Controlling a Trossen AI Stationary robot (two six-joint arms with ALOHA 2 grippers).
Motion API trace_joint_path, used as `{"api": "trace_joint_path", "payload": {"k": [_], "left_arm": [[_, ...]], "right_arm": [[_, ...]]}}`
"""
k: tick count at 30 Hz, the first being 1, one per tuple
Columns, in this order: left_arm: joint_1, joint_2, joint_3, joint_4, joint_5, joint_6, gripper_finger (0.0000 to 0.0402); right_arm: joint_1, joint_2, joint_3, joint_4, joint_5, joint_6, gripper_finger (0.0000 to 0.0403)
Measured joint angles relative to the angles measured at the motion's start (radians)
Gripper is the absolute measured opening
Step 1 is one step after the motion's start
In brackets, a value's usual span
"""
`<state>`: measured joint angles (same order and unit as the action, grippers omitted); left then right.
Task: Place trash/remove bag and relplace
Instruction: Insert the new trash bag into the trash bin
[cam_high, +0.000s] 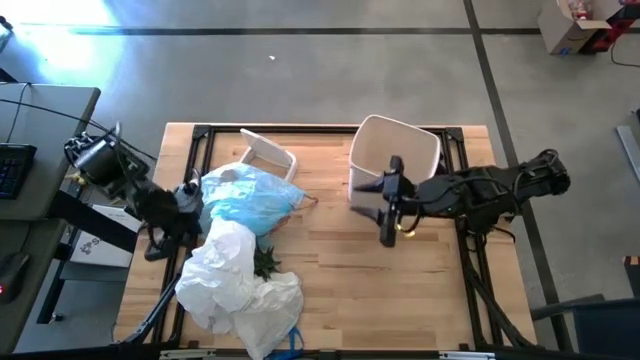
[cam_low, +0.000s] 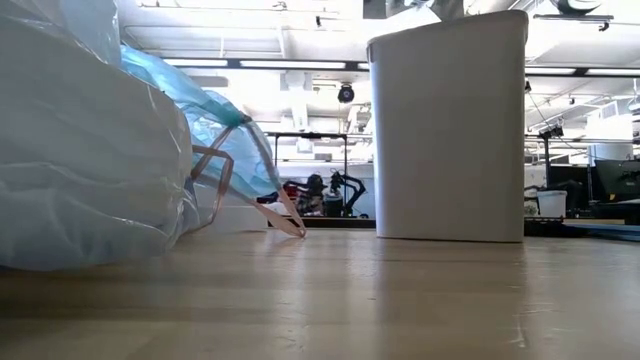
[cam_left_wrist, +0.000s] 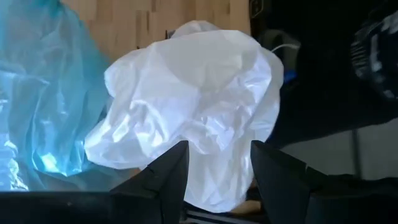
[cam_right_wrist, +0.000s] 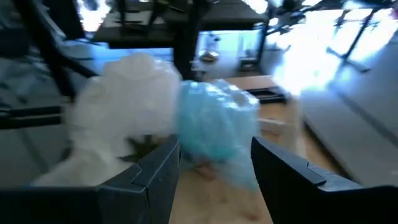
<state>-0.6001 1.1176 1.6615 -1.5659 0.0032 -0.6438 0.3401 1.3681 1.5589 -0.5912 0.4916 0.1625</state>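
Observation:
The light-blue bag (cam_high: 245, 195) lies bulging on the table left of the middle, and its pinkish drawstrings (cam_low: 232, 180) trail onto the wood. A crumpled white plastic bag (cam_high: 235, 278) lies nearer the front edge. The white bin (cam_high: 393, 155) stands upright at the far right of the middle. My left gripper (cam_left_wrist: 217, 171) hovers open above the table's left side, pointing down at the white bag (cam_left_wrist: 193, 106). My right gripper (cam_right_wrist: 216, 168) hangs open in front of the bin, facing the blue bag (cam_right_wrist: 217, 121). No loose trash shows.
The bin's white lid (cam_high: 268, 152) lies on the table beyond the blue bag. A small green plant (cam_high: 266, 262) sticks out between the two bags. Bare wood (cam_high: 380, 290) spreads over the near right part. A black frame (cam_high: 300, 130) edges the table.

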Motion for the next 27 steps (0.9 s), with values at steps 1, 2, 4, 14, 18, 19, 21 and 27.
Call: {"api": "trace_joint_path", "payload": {"k": [1,2,4,14,18,19,21,27], "left_arm": [[-0.015,0.015,0.0,0.0,-0.014,0.0,0.0157],[-0.028,0.032,0.0,0.0,-0.026,0.0,0.0157],[-0.047,0.067,0.0,-0.002,-0.051,0.0,0.0157],[-0.047,0.131,0.0,-0.005,-0.233,0.072,0.0157],[-0.04,0.128,0.0,-0.005,-0.256,0.067,0.0157],[-0.041,0.125,0.0,-0.005,-0.25,0.056,0.0157],[-0.049,0.118,0.0,-0.006,-0.24,0.041,0.0157],[-0.085,0.114,0.0,-0.005,-0.255,0.028,0.0157]], "right_arm": [[0.005,0.008,0.0,0.007,-0.024,0.021,0.0186],[0.009,0.017,0.0,0.016,-0.048,0.036,0.0186],[0.014,0.043,0.0,0.022,-0.074,0.047,0.0186],[0.026,0.137,0.0,0.028,-0.084,0.066,0.0186],[0.027,0.151,0.0,0.033,-0.104,0.084,0.0186],[0.027,0.152,0.0,0.033,-0.106,0.088,0.0186],[0.027,0.153,0.0,0.034,-0.107,0.093,0.0186],[0.027,0.152,0.0,0.036,-0.107,0.095,0.0186]]}}
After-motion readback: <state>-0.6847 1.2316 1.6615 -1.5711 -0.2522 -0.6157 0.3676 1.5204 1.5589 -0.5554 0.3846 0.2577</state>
